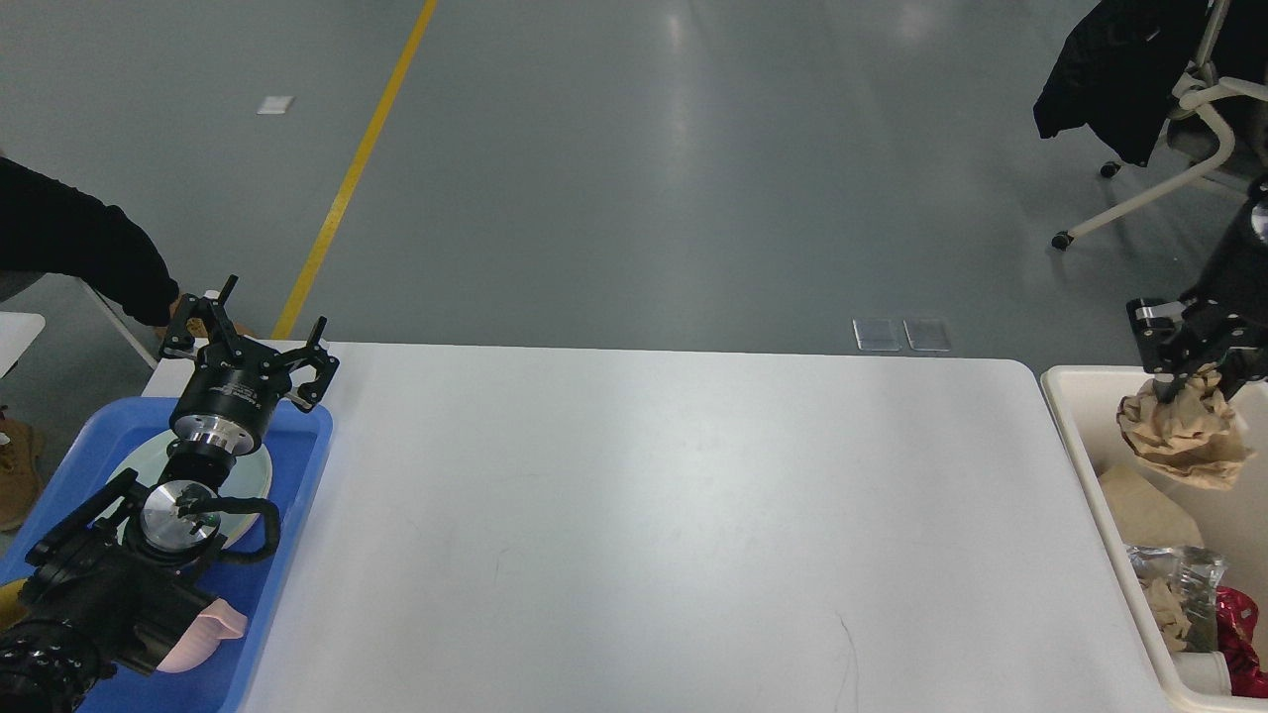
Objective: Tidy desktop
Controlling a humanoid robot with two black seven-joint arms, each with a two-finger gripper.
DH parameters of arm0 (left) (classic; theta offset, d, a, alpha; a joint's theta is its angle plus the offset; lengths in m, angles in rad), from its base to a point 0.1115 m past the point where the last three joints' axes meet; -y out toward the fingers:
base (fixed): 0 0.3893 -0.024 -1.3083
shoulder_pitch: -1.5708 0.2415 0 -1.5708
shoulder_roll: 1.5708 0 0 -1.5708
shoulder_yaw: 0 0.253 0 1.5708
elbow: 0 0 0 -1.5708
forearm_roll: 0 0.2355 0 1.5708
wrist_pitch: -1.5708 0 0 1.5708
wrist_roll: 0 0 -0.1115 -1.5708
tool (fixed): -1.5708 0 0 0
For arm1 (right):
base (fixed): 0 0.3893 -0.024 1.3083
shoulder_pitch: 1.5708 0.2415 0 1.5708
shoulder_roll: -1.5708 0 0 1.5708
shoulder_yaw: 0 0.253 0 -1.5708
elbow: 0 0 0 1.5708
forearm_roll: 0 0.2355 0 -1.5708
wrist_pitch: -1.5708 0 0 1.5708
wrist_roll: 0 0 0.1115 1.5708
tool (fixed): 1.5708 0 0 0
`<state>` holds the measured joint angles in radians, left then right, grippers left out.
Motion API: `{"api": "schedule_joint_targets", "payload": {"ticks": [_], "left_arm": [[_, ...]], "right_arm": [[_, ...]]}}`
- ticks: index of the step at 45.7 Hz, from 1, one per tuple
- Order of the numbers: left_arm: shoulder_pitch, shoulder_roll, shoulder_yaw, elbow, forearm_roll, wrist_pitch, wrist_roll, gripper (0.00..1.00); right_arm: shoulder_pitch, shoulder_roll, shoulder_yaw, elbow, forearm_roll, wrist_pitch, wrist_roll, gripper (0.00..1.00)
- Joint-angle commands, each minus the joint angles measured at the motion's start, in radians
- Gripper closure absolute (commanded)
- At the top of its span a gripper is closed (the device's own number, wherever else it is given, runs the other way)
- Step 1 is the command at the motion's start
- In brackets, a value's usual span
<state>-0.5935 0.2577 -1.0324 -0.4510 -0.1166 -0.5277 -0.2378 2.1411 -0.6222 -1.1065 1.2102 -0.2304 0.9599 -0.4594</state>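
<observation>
The white desktop (654, 515) fills the middle of the head view. My left gripper (260, 332) is open and empty, held above the far end of the blue tray (297, 465) at the desktop's left edge. My right gripper (1194, 386) is shut on a crumpled brown paper ball (1184, 436) and holds it over the cream bin (1065, 396) at the right edge.
The blue tray holds a pale green plate (253, 475) and a pink dish (203, 639). The bin holds brown paper, a silver wrapper (1179, 569) and a red wrapper (1243, 634). A person's dark sleeve (79, 248) reaches in at far left. A chair (1179, 109) stands at far right.
</observation>
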Motion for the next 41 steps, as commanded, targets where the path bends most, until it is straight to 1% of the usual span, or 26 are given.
{"api": "schedule_joint_targets", "payload": {"ticks": [1, 5, 8, 12, 17, 19, 20, 25, 27, 29, 34, 38, 41], "left_arm": [[0.0, 0.0, 0.0, 0.0, 0.0, 0.0, 0.0, 0.04], [0.0, 0.0, 0.0, 0.0, 0.0, 0.0, 0.0, 0.04], [0.0, 0.0, 0.0, 0.0, 0.0, 0.0, 0.0, 0.04], [0.0, 0.0, 0.0, 0.0, 0.0, 0.0, 0.0, 0.04], [0.0, 0.0, 0.0, 0.0, 0.0, 0.0, 0.0, 0.04], [0.0, 0.0, 0.0, 0.0, 0.0, 0.0, 0.0, 0.04], [0.0, 0.0, 0.0, 0.0, 0.0, 0.0, 0.0, 0.04], [0.0, 0.0, 0.0, 0.0, 0.0, 0.0, 0.0, 0.04], [0.0, 0.0, 0.0, 0.0, 0.0, 0.0, 0.0, 0.04], [0.0, 0.0, 0.0, 0.0, 0.0, 0.0, 0.0, 0.04], [0.0, 0.0, 0.0, 0.0, 0.0, 0.0, 0.0, 0.04], [0.0, 0.0, 0.0, 0.0, 0.0, 0.0, 0.0, 0.04], [0.0, 0.0, 0.0, 0.0, 0.0, 0.0, 0.0, 0.04]], "right_arm": [[0.006, -0.002, -0.006, -0.023, -0.006, 0.0, -0.001, 1.0], [-0.023, -0.017, -0.038, -0.101, -0.058, 0.0, -0.001, 1.0], [-0.09, -0.042, -0.053, -0.175, -0.093, 0.0, 0.001, 1.0], [-0.245, -0.068, -0.047, -0.306, -0.129, -0.078, 0.002, 1.0], [-0.467, -0.062, -0.039, -0.486, -0.135, -0.185, 0.002, 1.0], [-0.562, -0.059, -0.036, -0.535, -0.135, -0.249, 0.004, 1.0], [-0.651, -0.048, -0.035, -0.567, -0.135, -0.338, 0.004, 1.0], [-0.846, 0.015, -0.035, -0.581, -0.135, -0.608, 0.005, 1.0], [-0.911, 0.036, -0.035, -0.583, -0.133, -0.693, 0.005, 1.0], [-0.966, 0.061, -0.036, -0.589, -0.135, -0.748, 0.005, 1.0], [-1.067, 0.108, -0.033, -0.646, -0.132, -0.796, 0.007, 1.0], [-1.119, 0.147, -0.013, -0.696, -0.132, -0.799, 0.01, 1.0], [-1.132, 0.153, 0.007, -0.701, -0.13, -0.8, 0.01, 1.0]]}}
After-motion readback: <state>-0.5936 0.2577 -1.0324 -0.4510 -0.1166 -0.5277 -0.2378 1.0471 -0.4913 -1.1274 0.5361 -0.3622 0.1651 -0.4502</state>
